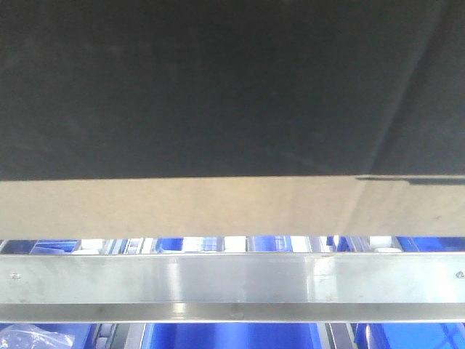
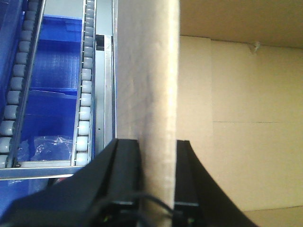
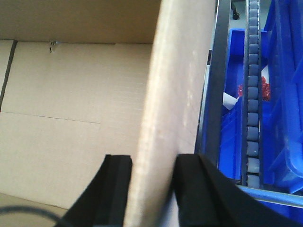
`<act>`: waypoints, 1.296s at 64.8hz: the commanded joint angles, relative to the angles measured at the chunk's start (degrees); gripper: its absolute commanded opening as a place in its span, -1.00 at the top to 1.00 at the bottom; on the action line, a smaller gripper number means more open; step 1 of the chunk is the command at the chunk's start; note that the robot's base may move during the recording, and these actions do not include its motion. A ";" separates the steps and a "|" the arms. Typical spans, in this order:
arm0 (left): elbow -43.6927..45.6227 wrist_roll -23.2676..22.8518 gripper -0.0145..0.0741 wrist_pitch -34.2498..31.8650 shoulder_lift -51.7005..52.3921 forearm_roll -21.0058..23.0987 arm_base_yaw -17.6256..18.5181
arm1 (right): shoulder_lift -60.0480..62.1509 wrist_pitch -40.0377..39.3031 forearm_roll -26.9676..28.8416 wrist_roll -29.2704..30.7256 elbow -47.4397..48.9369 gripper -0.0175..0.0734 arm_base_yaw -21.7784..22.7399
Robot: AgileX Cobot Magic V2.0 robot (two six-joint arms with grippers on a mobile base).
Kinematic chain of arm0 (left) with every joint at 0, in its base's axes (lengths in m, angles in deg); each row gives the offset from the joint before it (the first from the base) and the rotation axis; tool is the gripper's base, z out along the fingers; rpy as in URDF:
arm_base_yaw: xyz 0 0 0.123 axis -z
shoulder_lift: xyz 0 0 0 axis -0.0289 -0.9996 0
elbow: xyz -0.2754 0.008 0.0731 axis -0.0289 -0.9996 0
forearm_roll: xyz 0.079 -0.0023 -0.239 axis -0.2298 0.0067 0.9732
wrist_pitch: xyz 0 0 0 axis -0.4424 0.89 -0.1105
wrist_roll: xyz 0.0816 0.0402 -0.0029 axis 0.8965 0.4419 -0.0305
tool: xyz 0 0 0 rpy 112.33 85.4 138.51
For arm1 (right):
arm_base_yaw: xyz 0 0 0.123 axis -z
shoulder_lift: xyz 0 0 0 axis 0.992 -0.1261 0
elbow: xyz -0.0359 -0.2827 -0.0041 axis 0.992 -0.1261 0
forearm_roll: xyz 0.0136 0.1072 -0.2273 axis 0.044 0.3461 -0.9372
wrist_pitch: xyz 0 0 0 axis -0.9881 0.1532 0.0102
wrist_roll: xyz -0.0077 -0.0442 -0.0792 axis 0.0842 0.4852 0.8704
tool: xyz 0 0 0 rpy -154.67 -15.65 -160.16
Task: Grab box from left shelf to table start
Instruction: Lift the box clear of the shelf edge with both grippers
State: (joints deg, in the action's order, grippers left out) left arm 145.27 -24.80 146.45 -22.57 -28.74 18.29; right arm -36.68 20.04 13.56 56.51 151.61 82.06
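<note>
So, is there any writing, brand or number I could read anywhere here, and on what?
No text is readable in any view. The cardboard box shows only a blank black panel, the steel rail only small screws, and the blue bins no label.

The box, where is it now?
Front view: the box fills the upper frame, just above the shelf's steel rail. The left gripper and right gripper each clamp one of its walls.

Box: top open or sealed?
Open. The left gripper and right gripper each pinch a side wall of the box, one finger inside, and both wrist views show its bare cardboard interior.
</note>
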 commanded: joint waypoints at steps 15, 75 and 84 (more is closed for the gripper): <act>2.55 -0.82 0.89 -10.14 0.33 2.30 0.29 | -0.69 -7.74 -5.99 0.73 1.74 0.49 0.37; 2.55 -0.82 0.91 -10.11 0.33 2.30 0.29 | -0.69 -7.74 -5.99 0.73 1.74 0.49 0.37; 2.55 -0.82 0.91 -10.11 0.33 2.30 0.29 | -0.69 -7.74 -5.99 0.73 1.74 0.49 0.37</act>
State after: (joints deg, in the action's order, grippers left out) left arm 145.27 -24.68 146.65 -22.57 -28.74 18.29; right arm -36.68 20.04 13.47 56.62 151.61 82.06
